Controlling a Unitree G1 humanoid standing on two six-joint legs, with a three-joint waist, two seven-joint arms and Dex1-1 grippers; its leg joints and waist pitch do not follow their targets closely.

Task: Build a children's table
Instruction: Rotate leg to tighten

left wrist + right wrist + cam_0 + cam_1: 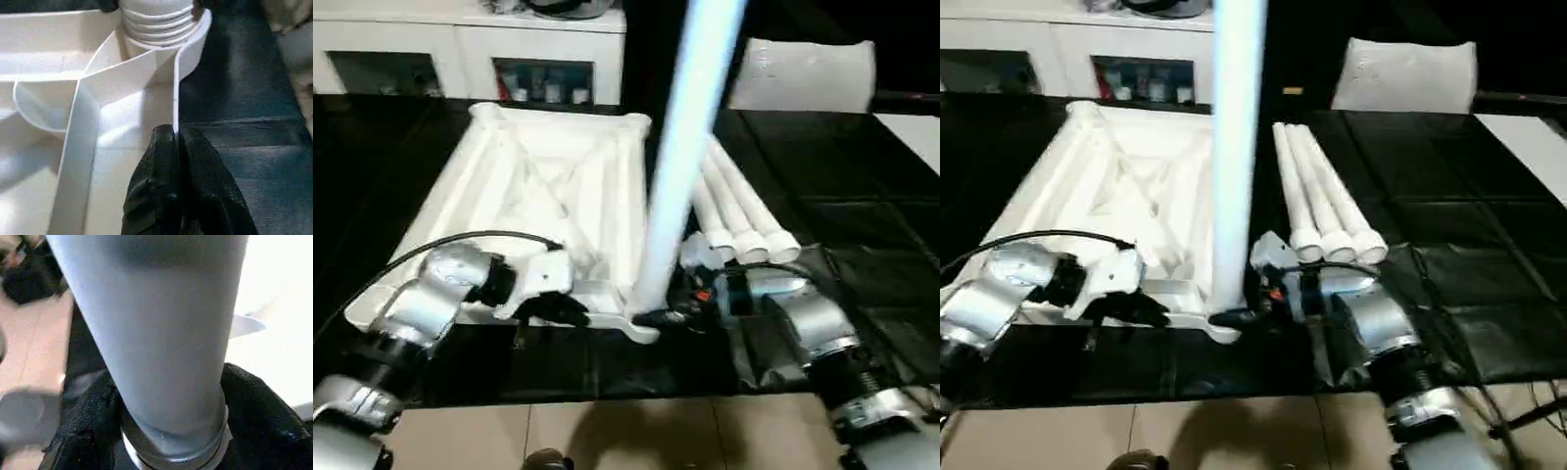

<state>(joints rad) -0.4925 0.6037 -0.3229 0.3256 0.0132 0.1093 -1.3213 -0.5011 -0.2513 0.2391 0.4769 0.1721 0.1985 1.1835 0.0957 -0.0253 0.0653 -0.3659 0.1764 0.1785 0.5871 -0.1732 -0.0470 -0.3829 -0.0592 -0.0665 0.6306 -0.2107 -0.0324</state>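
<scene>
The left gripper is pinched tight on the near rim of the upturned table top on the black mat. The right gripper clasps an upright leg low down — seated in the near corner socket — three legs lying beside.

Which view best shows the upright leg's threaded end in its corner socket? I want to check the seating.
The left wrist view: the upright leg shows its threads entering the corner socket. The eye views show the leg with its top cut off, its base partly hidden; the right wrist view shows its shaft between black fingers.
</scene>
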